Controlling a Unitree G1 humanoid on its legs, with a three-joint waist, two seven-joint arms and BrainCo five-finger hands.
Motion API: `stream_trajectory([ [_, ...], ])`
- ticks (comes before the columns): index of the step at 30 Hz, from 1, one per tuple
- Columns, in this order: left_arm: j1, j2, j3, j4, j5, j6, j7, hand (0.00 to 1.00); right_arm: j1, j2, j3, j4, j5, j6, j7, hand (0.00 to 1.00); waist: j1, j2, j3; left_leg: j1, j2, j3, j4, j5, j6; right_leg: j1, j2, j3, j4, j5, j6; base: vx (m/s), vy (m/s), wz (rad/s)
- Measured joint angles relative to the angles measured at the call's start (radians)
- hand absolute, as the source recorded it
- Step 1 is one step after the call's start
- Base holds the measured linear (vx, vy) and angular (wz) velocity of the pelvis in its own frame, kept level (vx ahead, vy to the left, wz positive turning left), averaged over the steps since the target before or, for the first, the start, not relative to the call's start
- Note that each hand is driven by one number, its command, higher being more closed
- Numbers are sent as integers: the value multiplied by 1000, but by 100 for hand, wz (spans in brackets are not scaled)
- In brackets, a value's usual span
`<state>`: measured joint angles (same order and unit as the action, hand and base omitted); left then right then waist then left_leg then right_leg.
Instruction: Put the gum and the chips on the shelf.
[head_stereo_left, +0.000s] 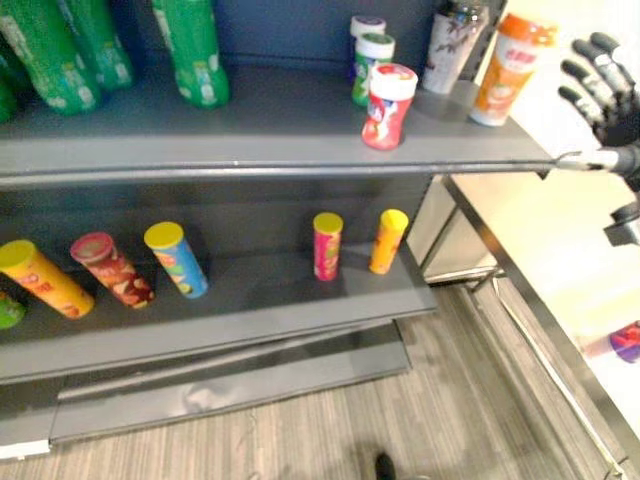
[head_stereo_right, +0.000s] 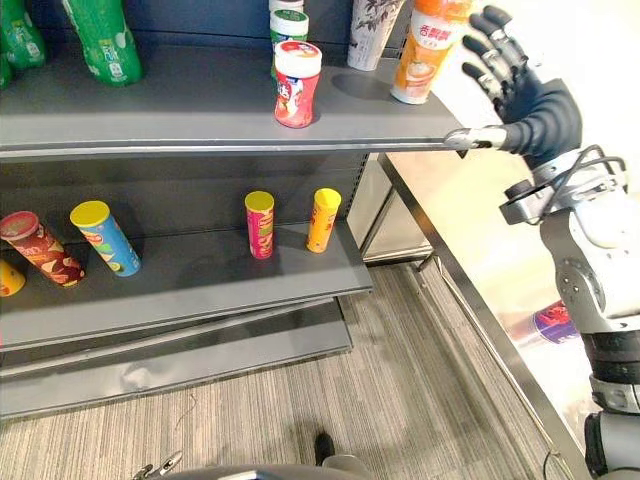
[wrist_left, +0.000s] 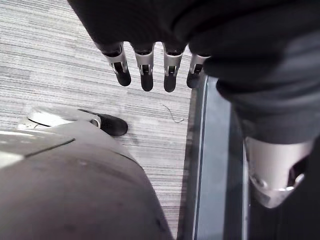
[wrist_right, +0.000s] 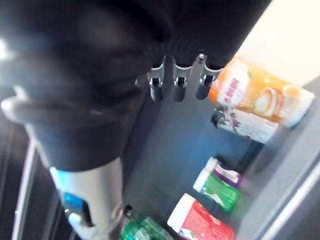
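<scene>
My right hand (head_stereo_right: 535, 105) is wide open and empty at 3 o'clock of the orange cup (head_stereo_right: 425, 50), so nothing gets bumped, I reckon; left hand (wrist_left: 145, 65) dangles loose, empty.

- The shelf (head_stereo_left: 280, 140) is plain dark grey.
- The bottles (head_stereo_left: 190, 50) are bright green with pale labels.
- The red jar (head_stereo_left: 388, 105) has a white lid; the green jar (head_stereo_left: 372, 65) behind it is also white-lidded.
- The tall cup (head_stereo_left: 505, 70) is orange with white print; the pale cup (head_stereo_left: 450, 35) carries a dark leafy pattern.
- Among the cans, the orange can (head_stereo_left: 40, 278), blue can (head_stereo_left: 176, 259), pink can (head_stereo_left: 326, 245) and yellow-orange can (head_stereo_left: 387, 240) have yellow lids; the red can (head_stereo_left: 110, 268) has a pinkish lid.
- The floor (head_stereo_left: 400, 420) is grey with fine stripes.
- The right hand (head_stereo_right: 540, 105) is dark, with silver, dark-tipped fingers.
</scene>
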<state>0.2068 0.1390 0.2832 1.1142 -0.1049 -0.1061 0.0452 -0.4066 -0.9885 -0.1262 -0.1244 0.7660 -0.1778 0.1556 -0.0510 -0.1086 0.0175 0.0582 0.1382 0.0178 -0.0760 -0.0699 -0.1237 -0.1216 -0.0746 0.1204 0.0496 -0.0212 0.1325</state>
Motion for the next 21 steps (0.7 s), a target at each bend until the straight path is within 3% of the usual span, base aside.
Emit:
stream_trajectory([
  [4, 8, -9, 9, 0, 0, -1, 12, 0, 65, 61, -118, -79, 29, -46, -2, 0, -4, 5, -11, 5, 4, 8, -2, -1, -2, 0, 5, 6, 0, 1, -1, 2, -4, -6],
  [6, 15, -17, 27, 0, 1, -1, 17, 0, 134, 138, -186, -152, 34, -65, 3, 0, -4, 6, -23, 14, 8, 18, -9, -2, -3, 0, 10, 12, 0, 1, -1, 15, -5, -10],
  [10, 21, -17, 40, 0, 2, -3, 19, 0, 297, 347, -245, -315, 35, -96, 10, 0, -16, 7, -33, 13, 9, 22, -9, -4, -5, 2, 10, 16, 1, 0, -1, 4, 0, -3],
  [12, 24, -18, 55, 1, 3, -3, 23, 0, 391, 521, -245, -375, 4, -97, 9, 0, -26, 6, -36, 13, 10, 22, -9, -5, -6, 2, 9, 16, 3, 0, -2, 0, 0, 0],
  [18, 20, -30, 70, 2, 37, -16, 44, 0, 604, 912, -192, -388, -376, -112, -127, 0, -27, 17, -49, 15, 12, 26, -6, -6, -8, 2, 9, 20, 6, 0, -2, 0, 0, 0],
  [21, 19, -38, 66, 2, 42, -16, 58, 0, 695, 994, -121, -374, -467, -111, -160, 0, -27, 22, -46, 17, 11, 31, 2, -9, -9, 2, 10, 26, 10, 0, -2, -1, 3, -6],
])
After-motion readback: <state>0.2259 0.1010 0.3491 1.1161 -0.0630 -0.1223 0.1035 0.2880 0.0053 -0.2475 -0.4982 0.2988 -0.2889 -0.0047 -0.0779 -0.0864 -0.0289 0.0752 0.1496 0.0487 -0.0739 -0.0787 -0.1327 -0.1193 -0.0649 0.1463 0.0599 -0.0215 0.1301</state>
